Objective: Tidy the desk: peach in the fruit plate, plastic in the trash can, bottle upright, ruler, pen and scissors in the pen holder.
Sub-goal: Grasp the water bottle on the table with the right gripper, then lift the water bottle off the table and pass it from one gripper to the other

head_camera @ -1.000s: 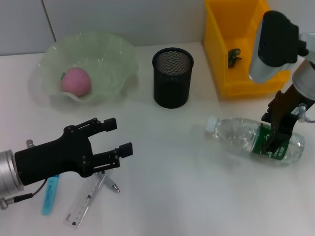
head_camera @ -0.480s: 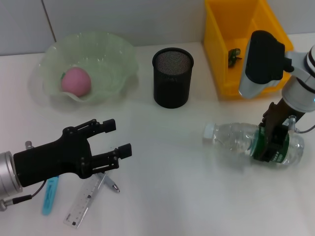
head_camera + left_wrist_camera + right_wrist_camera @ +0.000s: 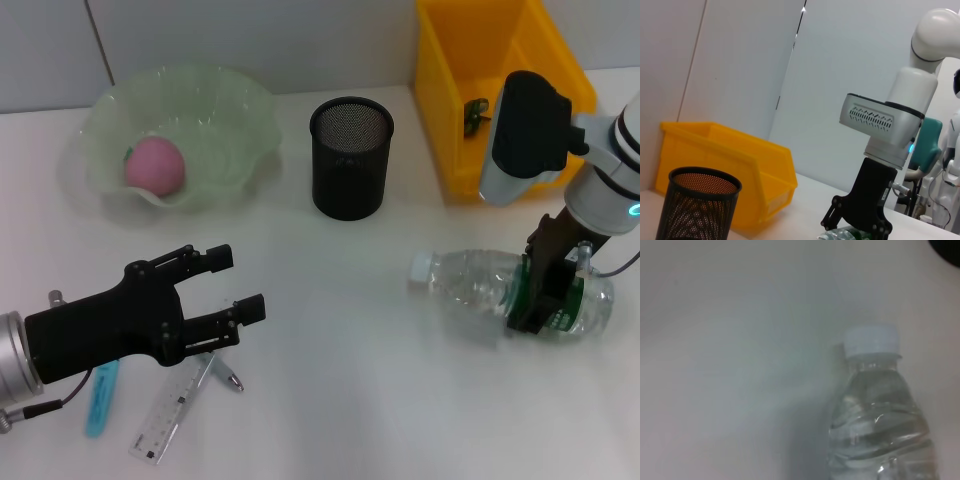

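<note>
A clear bottle [image 3: 475, 285] with a white cap [image 3: 421, 268] and a green label lies on its side at the right of the desk. My right gripper [image 3: 535, 300] is open over it at the label. In the right wrist view the bottle [image 3: 880, 425] fills the near side. My left gripper [image 3: 243, 282] hovers open at the front left, above a clear ruler [image 3: 168, 418], a blue pen [image 3: 100, 402] and the silver scissors [image 3: 224, 374], partly hidden under it. A pink peach [image 3: 155, 165] rests in the green fruit plate [image 3: 235, 120]. The black mesh pen holder [image 3: 350, 157] stands in the middle.
The yellow trash can [image 3: 465, 160] stands at the back right with a small dark green piece [image 3: 476, 113] inside. In the left wrist view the pen holder [image 3: 697, 210], trash can [image 3: 730, 162] and right gripper [image 3: 858, 225] appear ahead. A grey wall runs behind the desk.
My right gripper lowered over the bottle's label; the bottle shifted slightly left and toward the front. The left arm stayed in place.
</note>
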Tool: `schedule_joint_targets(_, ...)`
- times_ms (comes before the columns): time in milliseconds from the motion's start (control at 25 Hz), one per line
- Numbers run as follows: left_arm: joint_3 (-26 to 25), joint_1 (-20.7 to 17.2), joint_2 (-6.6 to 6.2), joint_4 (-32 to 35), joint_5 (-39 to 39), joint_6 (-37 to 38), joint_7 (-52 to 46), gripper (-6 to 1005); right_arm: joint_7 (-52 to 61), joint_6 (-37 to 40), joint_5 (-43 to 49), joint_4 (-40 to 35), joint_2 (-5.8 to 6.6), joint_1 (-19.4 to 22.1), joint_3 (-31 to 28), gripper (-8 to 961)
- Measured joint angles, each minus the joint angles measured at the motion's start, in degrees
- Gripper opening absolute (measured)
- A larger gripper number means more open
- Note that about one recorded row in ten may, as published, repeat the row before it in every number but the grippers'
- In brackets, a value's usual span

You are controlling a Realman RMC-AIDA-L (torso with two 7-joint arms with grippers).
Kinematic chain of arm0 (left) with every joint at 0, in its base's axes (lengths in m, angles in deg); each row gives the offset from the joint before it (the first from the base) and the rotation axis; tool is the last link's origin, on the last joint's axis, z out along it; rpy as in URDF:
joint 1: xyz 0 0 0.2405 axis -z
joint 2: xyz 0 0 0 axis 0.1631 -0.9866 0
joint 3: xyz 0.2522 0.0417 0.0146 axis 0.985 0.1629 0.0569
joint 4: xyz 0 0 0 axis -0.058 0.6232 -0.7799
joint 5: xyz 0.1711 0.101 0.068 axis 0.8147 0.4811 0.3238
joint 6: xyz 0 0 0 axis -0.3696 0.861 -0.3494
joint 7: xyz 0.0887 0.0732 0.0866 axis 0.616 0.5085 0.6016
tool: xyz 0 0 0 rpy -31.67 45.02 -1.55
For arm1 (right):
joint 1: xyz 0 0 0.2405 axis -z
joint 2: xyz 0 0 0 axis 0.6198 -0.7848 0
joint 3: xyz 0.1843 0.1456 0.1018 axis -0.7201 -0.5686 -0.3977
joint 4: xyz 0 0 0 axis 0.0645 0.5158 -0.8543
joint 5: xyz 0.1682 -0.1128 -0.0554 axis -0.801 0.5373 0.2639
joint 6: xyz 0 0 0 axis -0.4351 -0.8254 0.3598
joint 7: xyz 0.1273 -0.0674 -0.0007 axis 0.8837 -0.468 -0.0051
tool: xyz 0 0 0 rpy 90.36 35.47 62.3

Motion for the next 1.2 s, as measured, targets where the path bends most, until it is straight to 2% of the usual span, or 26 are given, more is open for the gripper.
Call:
schedule_joint_targets(200, 0.0, 0.0, -0.01, 0.0, 0.0, 0.1, 0.0, 819, 0.0, -1.2, -0.2, 1.9, -0.09, -0.1, 0.0, 806)
schedule_joint_targets(680, -0.1, -0.1, -0.15, 0.2, 0.0, 0.5, -0.2, 818, -0.4, -1.9, -1.0, 1.0, -0.25, 0.7, 0.0, 804)
schedule_joint_targets(1200, -0.8, -0.5, -0.28, 0.5, 0.0, 1.0, -0.7, 818, -3.0, 0.1, -7.0, -3.1, 0.12, 2.8, -1.5, 790)
